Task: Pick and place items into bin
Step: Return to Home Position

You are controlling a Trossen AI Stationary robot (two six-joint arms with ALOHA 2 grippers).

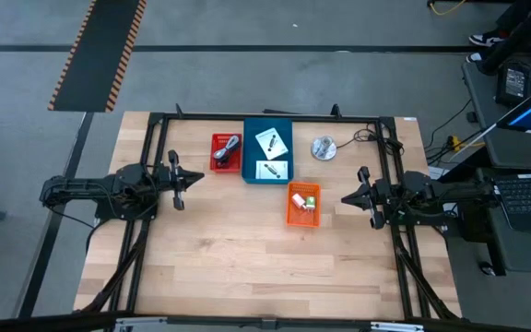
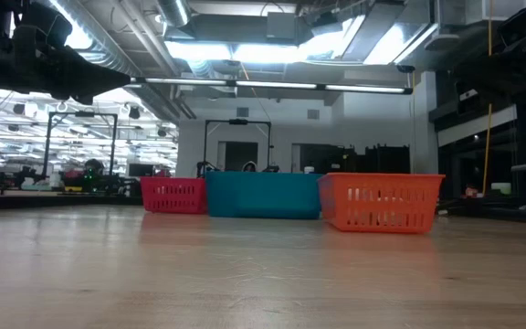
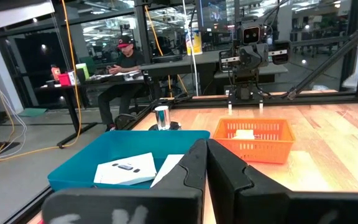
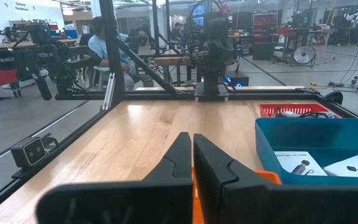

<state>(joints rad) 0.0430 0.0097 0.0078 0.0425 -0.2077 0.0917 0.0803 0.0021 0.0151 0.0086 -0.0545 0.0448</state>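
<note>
Three bins stand in a row at the table's far middle. A red bin [image 1: 226, 152] holds a black coiled cable [image 1: 230, 147]. Two white cards [image 1: 272, 143] with dark marks lie in a blue bin [image 1: 251, 152]. An orange bin [image 1: 303, 214] holds a small pink block [image 1: 299, 197] and a tiny green piece [image 1: 310, 200]. My left gripper [image 1: 192, 178] hangs shut at the table's left, level, pointing toward the bins. My right gripper [image 1: 347, 197] hangs shut at the table's right, pointing at the orange bin. Neither holds anything.
A round silver disc-like object [image 1: 323, 148] sits on the wood right of the blue bin. A dark frame [image 1: 275, 118] runs along the table's edges. The near half of the table [image 1: 265, 277] is bare wood. A person [image 3: 124, 62] sits at a desk beyond the table.
</note>
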